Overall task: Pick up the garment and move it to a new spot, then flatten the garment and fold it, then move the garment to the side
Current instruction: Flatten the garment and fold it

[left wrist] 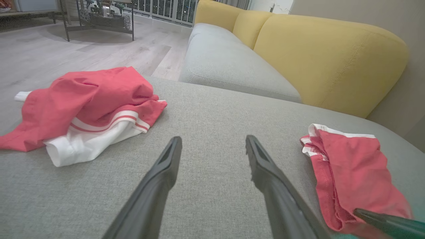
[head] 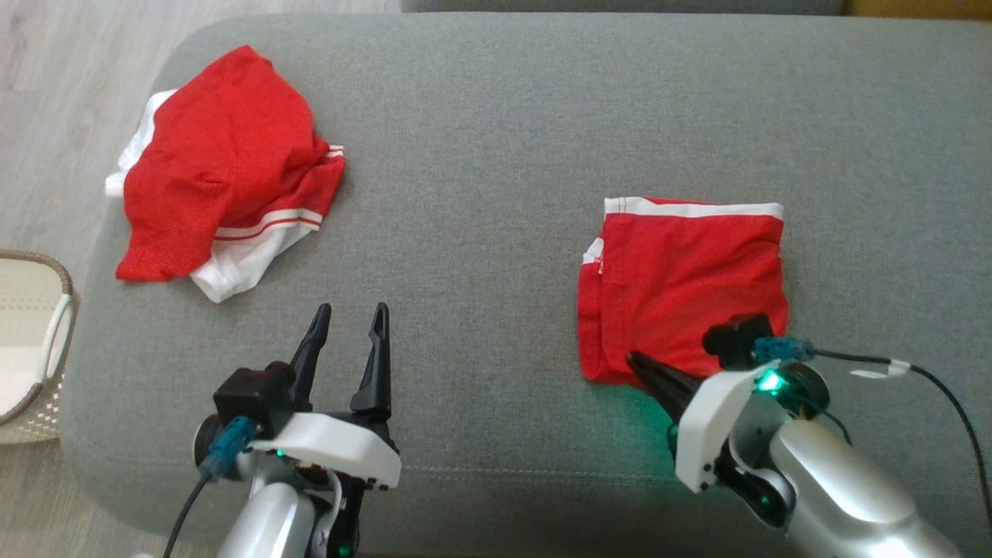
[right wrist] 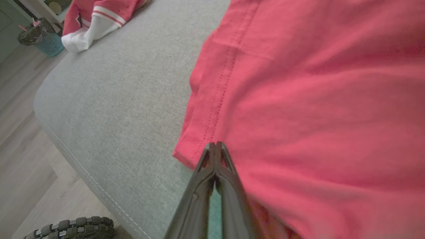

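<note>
I see the folded red garment (head: 686, 271) lying flat on the grey sofa seat (head: 480, 155), to my right of centre, its white band along the far edge. In the left wrist view (left wrist: 352, 166) the same piece shows doubled layers along its near-left side.

My right end effector (head: 632, 358) sits at the garment's near-left corner with its two fingers pressed tight together. Through the right wrist camera the tips (right wrist: 215, 144) meet right at the stitched hem of the red cloth (right wrist: 315, 99); I cannot tell whether any cloth is caught between them.

My left end effector (head: 353, 310) is spread wide above bare grey upholstery, touching nothing, with its fingers (left wrist: 166, 172) pointing toward the far side of the seat.

A second, crumpled red and white garment (head: 217, 155) is heaped at the far-left corner of the seat, well apart from the folded one.

A pale woven basket (head: 31, 349) stands on the wooden floor (left wrist: 66, 53) beside the seat's left edge. Yellow back cushions (left wrist: 325, 59) rise beyond the seat.
</note>
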`<state>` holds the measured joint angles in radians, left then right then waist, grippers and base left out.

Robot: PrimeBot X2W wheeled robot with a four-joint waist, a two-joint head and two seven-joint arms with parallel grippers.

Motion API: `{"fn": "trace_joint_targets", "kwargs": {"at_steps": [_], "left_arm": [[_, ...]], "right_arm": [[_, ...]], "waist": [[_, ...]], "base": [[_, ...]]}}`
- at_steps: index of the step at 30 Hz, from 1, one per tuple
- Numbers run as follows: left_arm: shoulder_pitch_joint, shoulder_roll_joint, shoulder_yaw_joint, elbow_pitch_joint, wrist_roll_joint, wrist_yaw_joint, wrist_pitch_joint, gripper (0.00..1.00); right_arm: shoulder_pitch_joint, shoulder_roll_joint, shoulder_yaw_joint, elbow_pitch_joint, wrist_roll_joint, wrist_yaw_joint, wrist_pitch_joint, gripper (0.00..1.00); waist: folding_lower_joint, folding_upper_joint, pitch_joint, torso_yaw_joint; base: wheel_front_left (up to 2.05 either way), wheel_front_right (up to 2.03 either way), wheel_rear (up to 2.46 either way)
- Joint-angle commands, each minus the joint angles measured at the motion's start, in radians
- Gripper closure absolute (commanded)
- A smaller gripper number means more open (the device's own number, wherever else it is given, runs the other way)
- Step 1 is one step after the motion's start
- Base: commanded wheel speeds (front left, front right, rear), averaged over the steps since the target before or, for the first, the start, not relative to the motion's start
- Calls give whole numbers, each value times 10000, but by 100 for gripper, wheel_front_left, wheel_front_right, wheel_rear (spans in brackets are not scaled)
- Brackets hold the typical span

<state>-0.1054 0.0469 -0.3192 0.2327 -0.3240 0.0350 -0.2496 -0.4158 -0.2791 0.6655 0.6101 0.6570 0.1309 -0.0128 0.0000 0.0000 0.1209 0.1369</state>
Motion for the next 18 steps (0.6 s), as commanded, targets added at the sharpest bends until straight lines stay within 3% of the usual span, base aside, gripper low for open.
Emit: {"fn": "trace_joint_targets", "kwargs": {"at_steps": [1,10,18], "left_arm": [[-191,33,329,-273,-26,23,-122,0],[12,33,516,-308,-1,62,-122,0],[129,33,677,-683,20,49,-122,0]], "right_arm": [[-92,-32,62,-87,129,-2,-67,100],[-418,277,-202,394,67,-2,-1374,100],[-522,380,-2056,74,-1447,-2,-2422,100]], "waist": [[0,0,-56,24],[0,0,-374,-90],[0,0,-457,-454]], "base": [[0,0,0],[0,0,0],[0,0,0]]}}
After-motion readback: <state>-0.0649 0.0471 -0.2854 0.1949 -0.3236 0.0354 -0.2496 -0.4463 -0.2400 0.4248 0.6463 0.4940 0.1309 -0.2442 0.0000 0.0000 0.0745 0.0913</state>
